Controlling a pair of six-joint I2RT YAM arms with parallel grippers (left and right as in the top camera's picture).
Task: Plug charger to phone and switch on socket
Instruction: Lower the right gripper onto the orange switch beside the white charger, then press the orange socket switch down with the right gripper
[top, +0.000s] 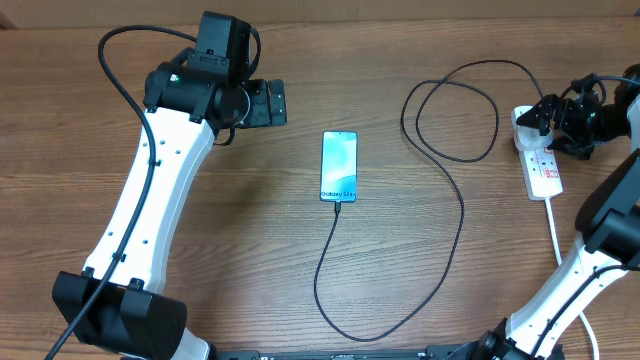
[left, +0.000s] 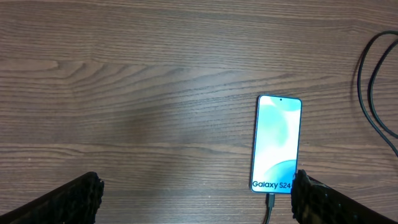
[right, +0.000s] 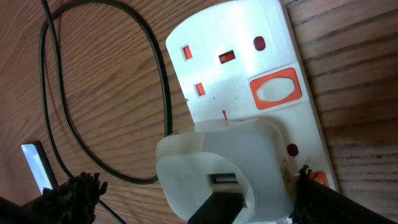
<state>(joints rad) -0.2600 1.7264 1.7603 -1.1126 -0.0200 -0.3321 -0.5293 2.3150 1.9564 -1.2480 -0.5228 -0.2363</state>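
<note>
Overhead: phone (top: 339, 166) lies flat near the centre of the table (top: 300, 250), screen up and lit, long axis 12 to 6. Charger (top: 463, 213) tip is in the phone's 6 o'clock end. The cable drops toward 6, loops round, climbs on the 3 o'clock side, makes a loose coil at about 2 o'clock of the phone, then runs to the socket. Socket (top: 543, 165) lies at 3 o'clock of the phone, well apart, by the right table edge, with its white cord (top: 556, 235) trailing toward 6.

Left gripper (top: 268, 103) hangs at 10 o'clock of the phone, near but not touching. Left wrist view: fingers (left: 71, 199) are spread wide, bare wood and the phone's lower end between them. Phone is toward 4 o'clock of the frame, its lower corner just beside one finger.

Right gripper (top: 552, 125) is over the socket's 12 o'clock end. Right wrist view: jaws are wide apart, straddling a white adapter block (right: 211, 155) seated in the socket, with a black plug in its face. A gap shows on one side of the block; contact on the other side, can't tell. Not clamped. Red rocker switch (right: 275, 88) sits at 1 o'clock of the block, untouched; on or off, can't tell.
</note>
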